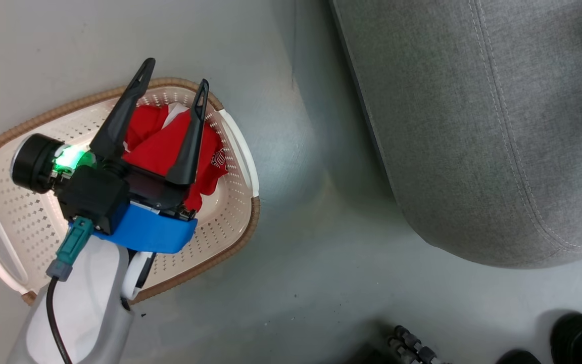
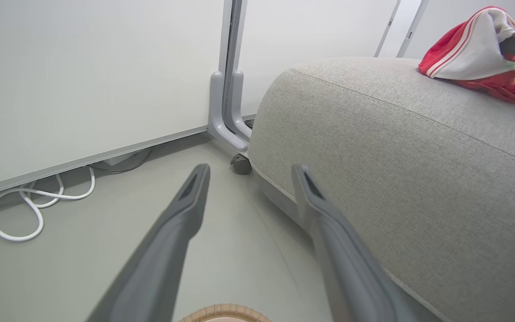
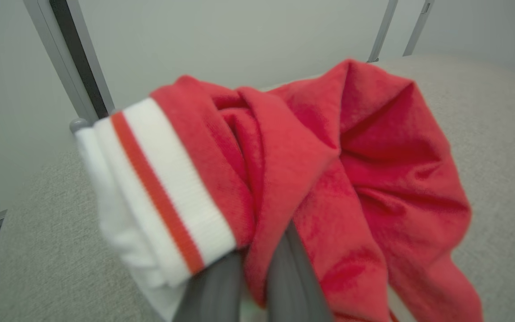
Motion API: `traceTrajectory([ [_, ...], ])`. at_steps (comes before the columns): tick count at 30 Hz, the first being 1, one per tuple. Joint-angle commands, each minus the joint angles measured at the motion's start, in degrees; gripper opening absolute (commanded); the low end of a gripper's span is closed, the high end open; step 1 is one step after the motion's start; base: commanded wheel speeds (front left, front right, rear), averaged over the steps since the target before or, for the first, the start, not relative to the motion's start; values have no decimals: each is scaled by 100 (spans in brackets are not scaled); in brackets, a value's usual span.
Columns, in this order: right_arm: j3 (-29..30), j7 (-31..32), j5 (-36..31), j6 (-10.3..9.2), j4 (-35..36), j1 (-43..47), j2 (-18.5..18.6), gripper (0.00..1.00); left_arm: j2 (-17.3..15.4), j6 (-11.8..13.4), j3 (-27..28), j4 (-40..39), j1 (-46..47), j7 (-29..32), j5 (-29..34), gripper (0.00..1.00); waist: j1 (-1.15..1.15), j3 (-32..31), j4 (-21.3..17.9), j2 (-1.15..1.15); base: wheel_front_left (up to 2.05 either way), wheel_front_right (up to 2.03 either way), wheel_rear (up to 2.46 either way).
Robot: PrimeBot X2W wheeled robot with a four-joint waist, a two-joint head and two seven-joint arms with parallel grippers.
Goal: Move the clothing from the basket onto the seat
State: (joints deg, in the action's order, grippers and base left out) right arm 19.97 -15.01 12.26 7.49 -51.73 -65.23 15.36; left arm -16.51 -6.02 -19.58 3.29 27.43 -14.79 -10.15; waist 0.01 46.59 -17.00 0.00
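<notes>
Floor point(image 1: 311, 253): garment point(image 1: 157, 146) in basket point(image 1: 28, 212) beneath spread left gripper point(image 1: 176, 73); right gripper point(image 3: 257, 268) tight on top point(image 3: 329, 170).

Left pincer point(image 1: 176, 71) hangs spread over clothing point(image 1: 157, 144) in basket point(image 1: 220, 212).

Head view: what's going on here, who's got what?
Two-arm laundry transfer, partway done. The right gripper is shut on the red top with the white striped cuff, which lies bunched on the grey seat. The left gripper hangs open above the basket, with a second red garment in it below the fingers, not gripped yet.
</notes>
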Motion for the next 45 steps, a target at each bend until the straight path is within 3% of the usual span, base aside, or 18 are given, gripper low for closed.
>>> traceTrajectory([
  [1,-5,-22,-54,1,-21,120,17,0,28,14,-19,17,94,-29,-57,100,-1,-40,19,0,0,0,0],
  [4,7,-21,-97,1,-33,139,27,0,73,0,-41,65,114,-40,-86,100,-1,-103,40,0,0,0,0],
  [5,9,-22,-120,1,-36,153,26,8,91,-4,-48,82,119,-39,-84,100,-1,-129,47,0,0,0,0],
  [6,9,-22,-131,1,-44,179,28,41,109,-7,-55,108,119,-42,-88,100,-1,-161,59,0,0,0,0],
  [7,7,-22,-133,1,-58,203,27,100,124,-8,-56,130,116,-43,-104,100,-1,-193,70,0,0,0,0],
  [18,-289,-22,-199,1,37,673,12,100,453,-59,21,324,-108,-47,-243,100,-1,-812,184,0,0,0,0],
  [34,-854,-23,-374,1,630,2584,-303,100,944,-123,573,870,-1257,-48,-382,100,-1,-2904,486,0,0,0,0],
  [45,-1304,10,-675,1,1537,3906,-687,100,1170,-147,1183,1262,-2081,-49,-423,100,-1,-3930,852,0,0,0,0],
])
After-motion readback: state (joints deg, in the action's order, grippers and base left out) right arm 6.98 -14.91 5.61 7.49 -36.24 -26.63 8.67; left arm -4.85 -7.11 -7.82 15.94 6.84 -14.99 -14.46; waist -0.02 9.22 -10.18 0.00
